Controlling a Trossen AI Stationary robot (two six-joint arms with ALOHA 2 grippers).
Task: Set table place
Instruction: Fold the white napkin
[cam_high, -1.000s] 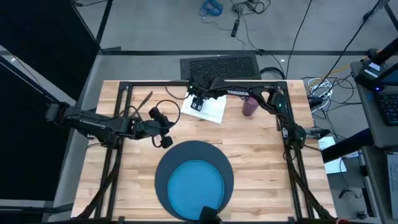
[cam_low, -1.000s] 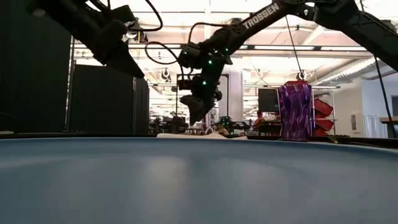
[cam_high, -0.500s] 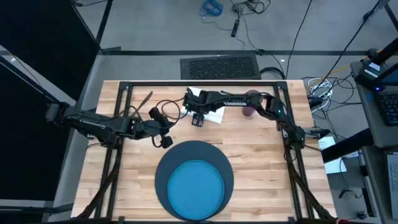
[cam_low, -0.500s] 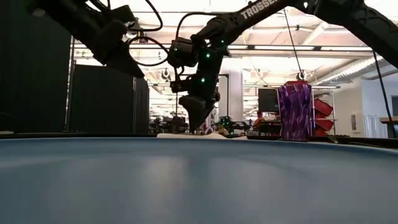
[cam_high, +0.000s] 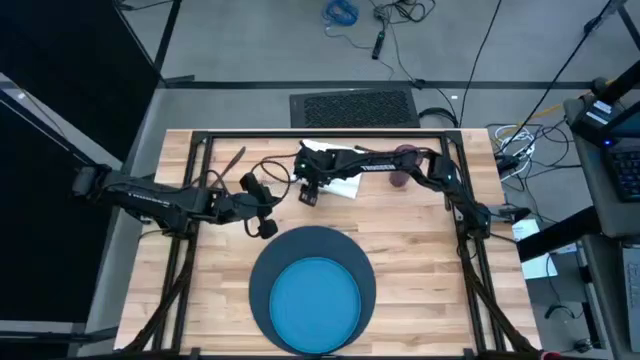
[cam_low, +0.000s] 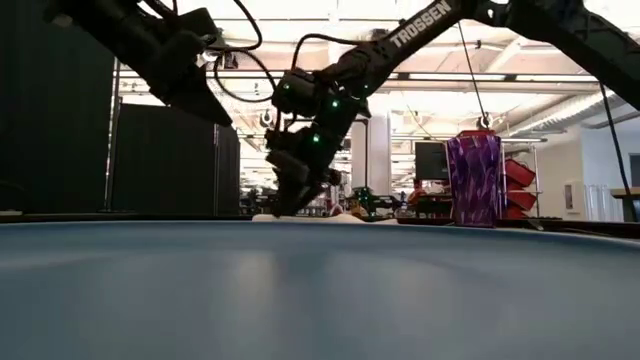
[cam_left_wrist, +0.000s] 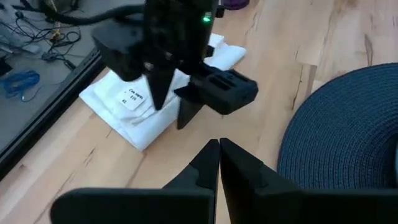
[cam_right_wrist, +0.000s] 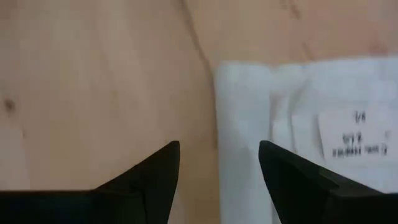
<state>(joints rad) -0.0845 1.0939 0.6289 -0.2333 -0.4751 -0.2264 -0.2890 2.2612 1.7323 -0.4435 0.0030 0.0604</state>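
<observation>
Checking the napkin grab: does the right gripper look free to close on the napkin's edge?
Probably yes. The right gripper hangs open over the white napkin corner, one finger on each side of its edge, nothing between.
</observation>
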